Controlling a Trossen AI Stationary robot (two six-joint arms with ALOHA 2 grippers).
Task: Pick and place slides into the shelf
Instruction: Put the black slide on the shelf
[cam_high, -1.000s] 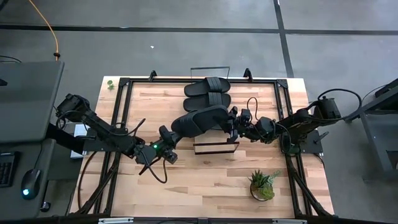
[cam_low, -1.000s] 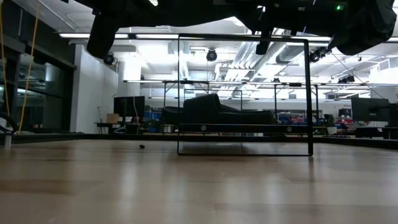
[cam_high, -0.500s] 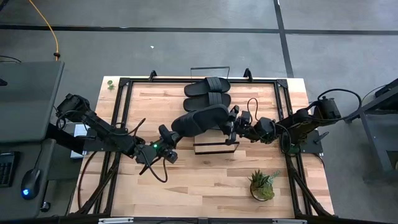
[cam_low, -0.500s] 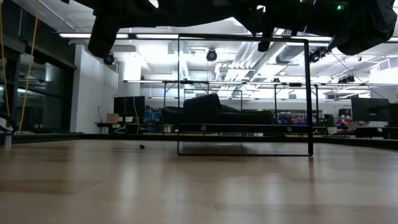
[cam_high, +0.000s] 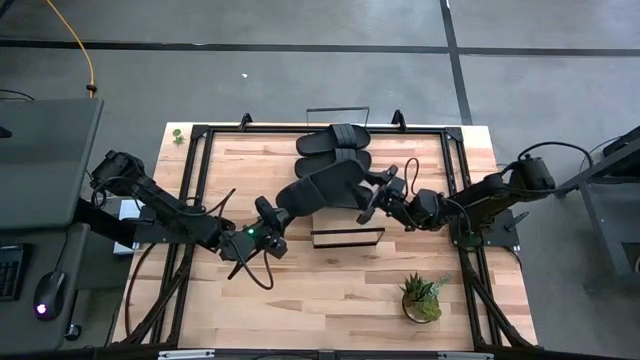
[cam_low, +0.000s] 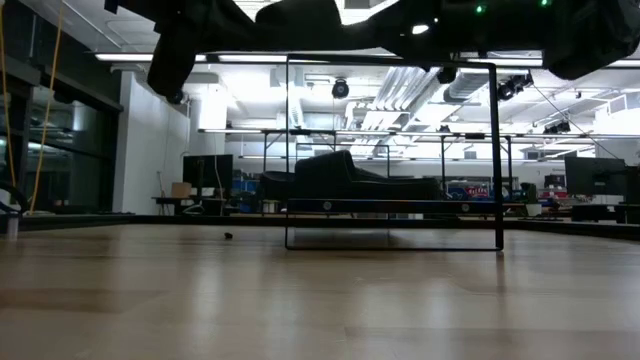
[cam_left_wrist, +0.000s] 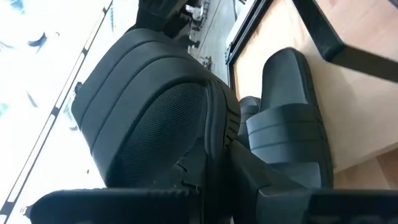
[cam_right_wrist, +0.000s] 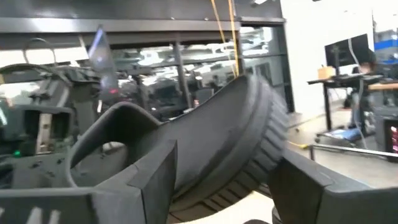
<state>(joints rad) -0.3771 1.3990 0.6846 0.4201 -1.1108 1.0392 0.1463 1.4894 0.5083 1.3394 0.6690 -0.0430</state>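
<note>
High view: three slides (cam_high: 335, 150) lie side by side on the shelf, beside the thin wire rail; these appear placed. A fourth slide (cam_high: 325, 190) hangs above the table centre, its toe end clamped in the left gripper (cam_high: 268, 228); the right gripper (cam_high: 383, 193) stands at its heel end with fingers parted. Low view: a dark slide (cam_low: 345, 178) rests on the shelf (cam_low: 390, 205) inside the black frame. Left wrist view: the held slide fills the foreground, two of the placed ones sit beyond it. Right wrist view: the heel sits between spread fingers (cam_right_wrist: 308, 180), contact uncertain. Judgement: roughly three quarters done.
</note>
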